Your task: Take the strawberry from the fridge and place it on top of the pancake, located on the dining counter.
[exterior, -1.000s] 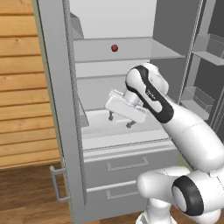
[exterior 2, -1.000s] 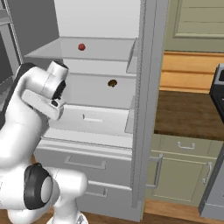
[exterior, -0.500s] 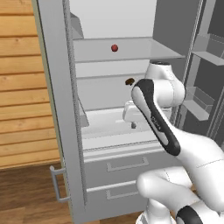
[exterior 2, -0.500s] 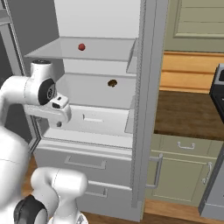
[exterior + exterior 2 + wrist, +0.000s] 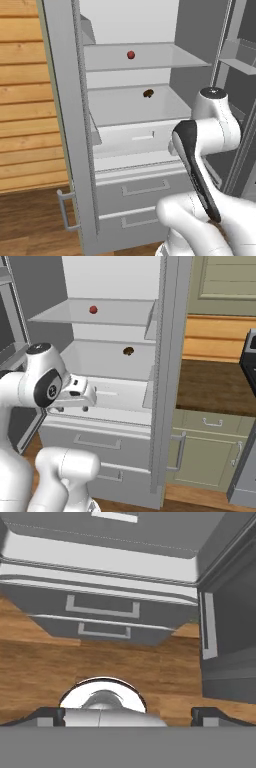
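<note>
**Fridge** [image 5: 70, 125]: light grey, doors stood open, pale shelves exposed; two lower drawers with bar handles sat closed beneath the compartment.

**Strawberry** [image 5: 131, 54]: small red fruit, lay alone on the upper shelf, about midway between front and back. In the right base view it sat at about 11 o'clock from the frame centre [image 5: 93, 309]. Nothing touched it.

**Dark brown lump** [image 5: 148, 93]: lay on the shelf below, at roughly 5 o'clock from the strawberry in the left base view; also seen in the right base view [image 5: 128, 351].

**Gripper** [image 5: 71, 409]: hung low in front of the open compartment, at the level of the pale bin front just above the drawers, well below both shelves. Its dark tips pointed downward, and the hand view looked down past them at the drawers [image 5: 102, 607] and the wooden floor [image 5: 165, 672]. Jaws were spread wide, released, with nothing between them; the two fingertips [image 5: 202, 714] stood at opposite bottom corners of the hand view.

**Counter** [image 5: 215, 388]: dark brown top on pale green cabinets, stood at 3 o'clock of the fridge in the right base view.
</note>
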